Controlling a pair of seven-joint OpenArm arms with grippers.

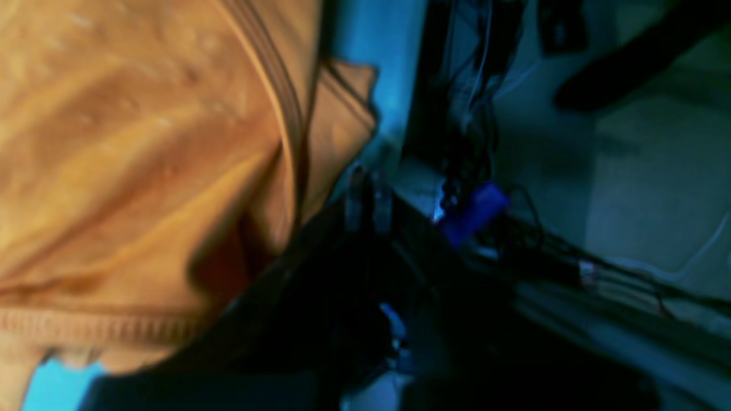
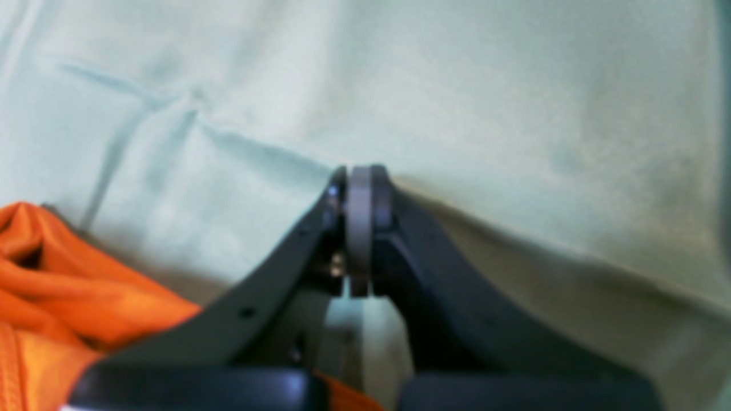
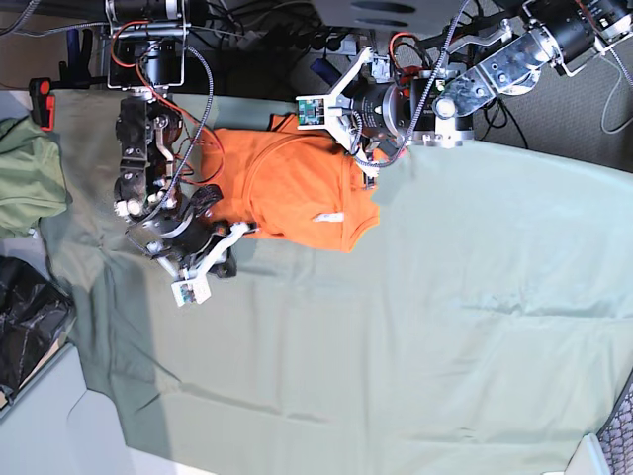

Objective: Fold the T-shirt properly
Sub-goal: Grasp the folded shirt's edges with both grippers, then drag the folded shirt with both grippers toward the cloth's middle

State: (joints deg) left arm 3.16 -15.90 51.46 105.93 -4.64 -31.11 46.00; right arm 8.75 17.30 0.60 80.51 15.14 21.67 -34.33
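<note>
Overhead, the orange T-shirt [image 3: 292, 193] lies crumpled on the green cloth [image 3: 445, 317] that covers the desk, between the two arms. Its small white label [image 3: 329, 217] shows on the side nearer the left pincer [image 3: 364, 158], which sits over the shirt's edge. From that arm's own camera the picture is blurred and dark: orange fabric [image 1: 143, 171] with a stitched hem fills the space just beside and ahead of the left pincer [image 1: 365, 200], whose tips look close together, but I cannot tell whether they hold the cloth of the shirt or are merely shut.

Across the shirt, the right pincer [image 3: 223, 237] hovers at the opposite edge. Its wrist camera shows the right pincer [image 2: 358, 228] clenched, pads pressed flat against each other with nothing visible between them, tips well above the green cloth [image 2: 485, 114]. Orange folds [image 2: 68, 285] bunch just beside and behind it.

An olive garment [image 3: 30, 178] lies well apart, beyond the right arm.
</note>
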